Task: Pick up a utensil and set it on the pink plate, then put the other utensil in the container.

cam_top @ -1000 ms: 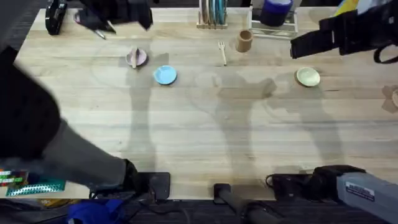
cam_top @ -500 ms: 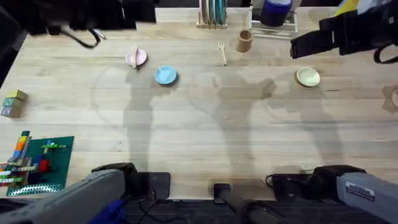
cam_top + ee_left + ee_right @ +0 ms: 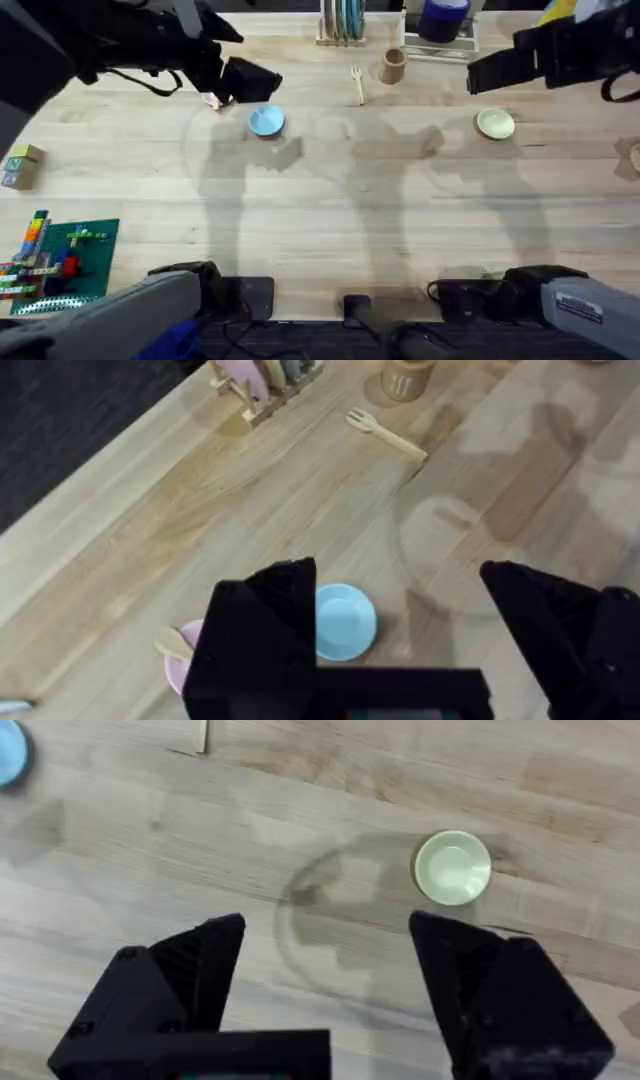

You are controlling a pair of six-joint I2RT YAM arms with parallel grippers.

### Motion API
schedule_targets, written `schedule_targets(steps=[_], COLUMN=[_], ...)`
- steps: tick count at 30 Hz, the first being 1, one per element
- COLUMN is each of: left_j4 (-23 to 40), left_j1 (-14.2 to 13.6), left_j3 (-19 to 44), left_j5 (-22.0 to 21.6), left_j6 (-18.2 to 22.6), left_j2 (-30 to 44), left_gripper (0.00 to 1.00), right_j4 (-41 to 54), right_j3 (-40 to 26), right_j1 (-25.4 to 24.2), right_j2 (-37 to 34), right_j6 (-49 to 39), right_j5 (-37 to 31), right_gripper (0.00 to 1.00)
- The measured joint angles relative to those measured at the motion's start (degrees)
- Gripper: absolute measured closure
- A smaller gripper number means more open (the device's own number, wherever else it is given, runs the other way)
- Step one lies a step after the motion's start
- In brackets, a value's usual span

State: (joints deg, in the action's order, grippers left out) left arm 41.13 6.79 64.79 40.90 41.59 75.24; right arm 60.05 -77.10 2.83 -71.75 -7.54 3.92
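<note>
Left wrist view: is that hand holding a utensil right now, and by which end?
Nothing is held. The left hand is open and empty above the blue plate; one utensil lies on the pink plate, and the fork lies on the table.

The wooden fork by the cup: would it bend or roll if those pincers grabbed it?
The fork looks thin, rigid wood, so probably stiff and light. It lies flat on the table, so it seems unlikely to roll, though a push might slide it.

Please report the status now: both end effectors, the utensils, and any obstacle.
Both end effectors open and empty. Stick utensil on pink plate. Fork on table beside container. Nothing between them.
</note>
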Motion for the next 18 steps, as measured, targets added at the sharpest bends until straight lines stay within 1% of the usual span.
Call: schedule_targets(steps=[1,3,6,11,14,18], left_j4=[-0.01,0.0,0.03,0.06,0.06,0.06], left_j1=[0.0,0.0,0.0,0.0,0.0,0.0], left_j3=[0.0,0.0,-0.04,-0.04,-0.04,-0.04], left_j5=[0.19,0.36,0.5,0.99,1.19,1.34], left_j6=[1.84,4.26,6.52,8.15,8.62,8.87], left_j2=[0.61,1.46,1.74,1.69,1.71,1.71], left_gripper=[0.005,0.006,0.005,0.005,0.005,0.005], right_j4=[0.0,0.05,0.12,-0.02,-0.04,0.0], right_j3=[0.0,0.0,0.0,0.0,0.0,-0.75], right_j1=[0.0,0.0,0.0,0.11,1.08,3.6], right_j2=[0.0,0.0,0.0,0.0,0.0,0.0], right_j6=[0.01,-0.01,0.03,1.85,6.1,11.89], right_j5=[0.0,0.0,0.0,-0.79,-2.72,-4.26], right_gripper=[0.003,0.003,0.003,0.003,0.003,0.003])
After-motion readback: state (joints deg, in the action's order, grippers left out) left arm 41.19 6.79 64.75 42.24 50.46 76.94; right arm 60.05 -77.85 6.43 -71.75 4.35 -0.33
